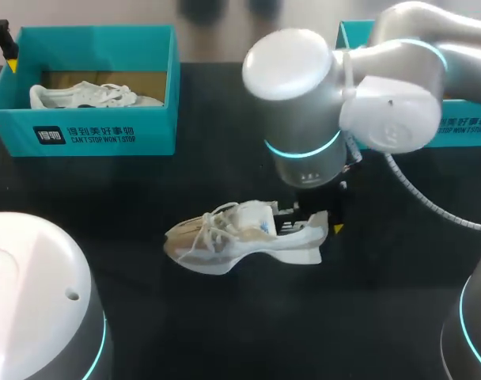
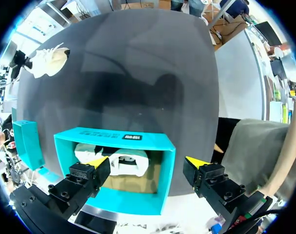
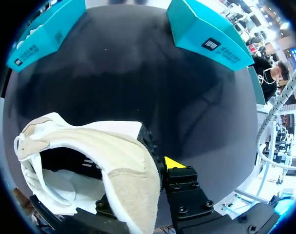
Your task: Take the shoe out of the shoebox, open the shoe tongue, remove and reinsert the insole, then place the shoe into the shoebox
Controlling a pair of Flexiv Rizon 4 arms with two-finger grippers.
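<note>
A white lace-up shoe (image 1: 225, 237) is held above the middle of the black table, toe to the left. My right gripper (image 1: 316, 226) is shut on the heel collar. In the right wrist view the shoe (image 3: 89, 146) fills the space at my right gripper (image 3: 138, 170); one yellow tip shows beside the heel, the other is hidden behind it. A teal shoebox (image 1: 94, 131) stands at the back left with a second white shoe (image 1: 82, 95) inside. My left gripper (image 2: 147, 162) hangs open above that shoebox (image 2: 165, 146), nothing between its fingers.
A second teal box (image 1: 462, 127) stands at the back right, partly hidden by my right arm. In the right wrist view both boxes, the left one (image 3: 46, 29) and the right one (image 3: 211, 34), lie far ahead of the gripper, with bare black table between.
</note>
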